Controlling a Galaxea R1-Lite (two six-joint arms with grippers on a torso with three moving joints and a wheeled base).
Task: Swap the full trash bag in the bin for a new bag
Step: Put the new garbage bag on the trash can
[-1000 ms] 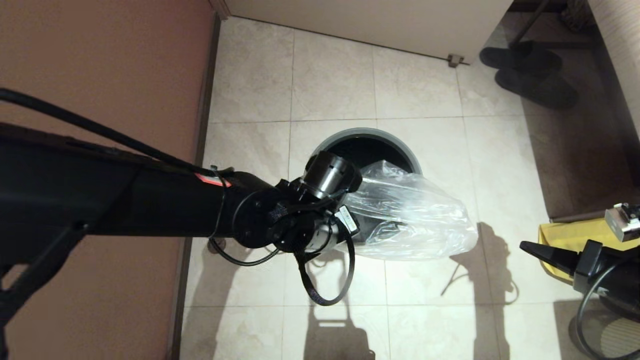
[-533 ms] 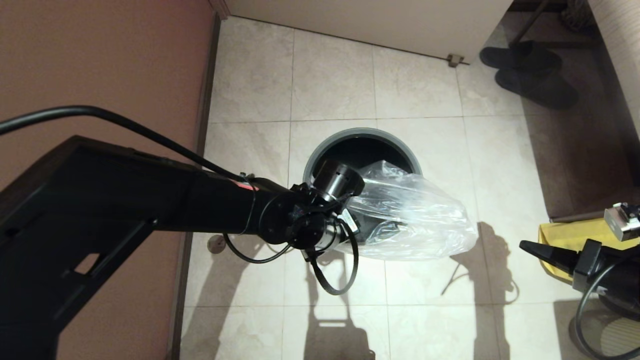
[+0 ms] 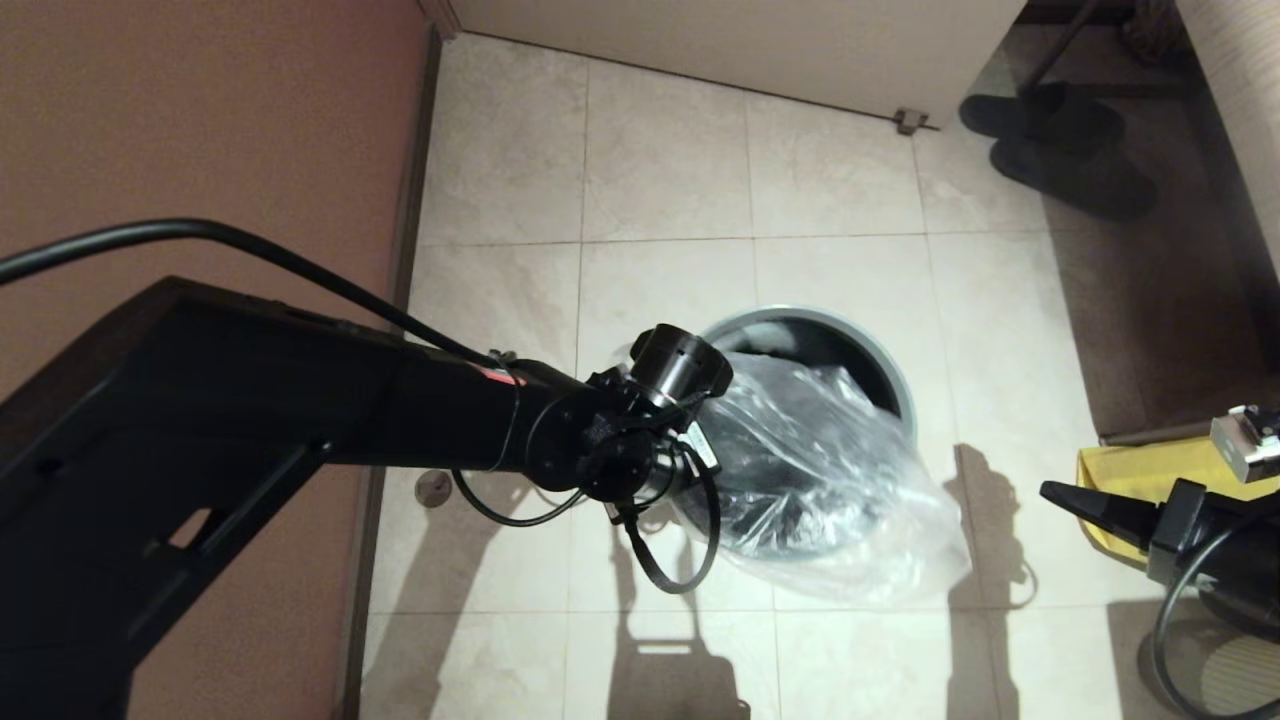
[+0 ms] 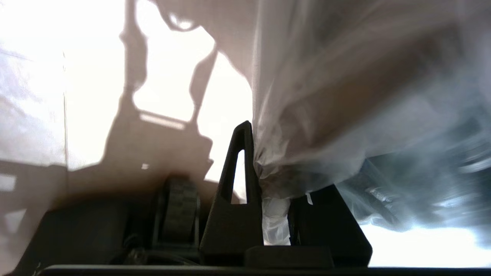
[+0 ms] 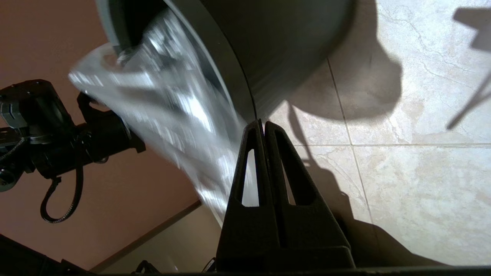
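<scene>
The dark grey bin stands on the tile floor, leaning toward me, with its lighter rim showing at the far side. The clear crinkly new bag is draped over its near half and hangs down past its side. My left gripper is shut on a bunched edge of the new bag; in the head view its fingers are hidden behind the left wrist, at the bin's left edge. My right gripper is shut and empty, low at the right, apart from the bin.
A yellow bag lies on the floor at the right, behind my right arm. Dark slippers sit at the far right beside a dark rug. A brown wall runs along the left, and a white door stands at the back.
The bin has shifted right and nearer and now leans. The bag has been drawn further down over its near side. The right arm has not moved.
</scene>
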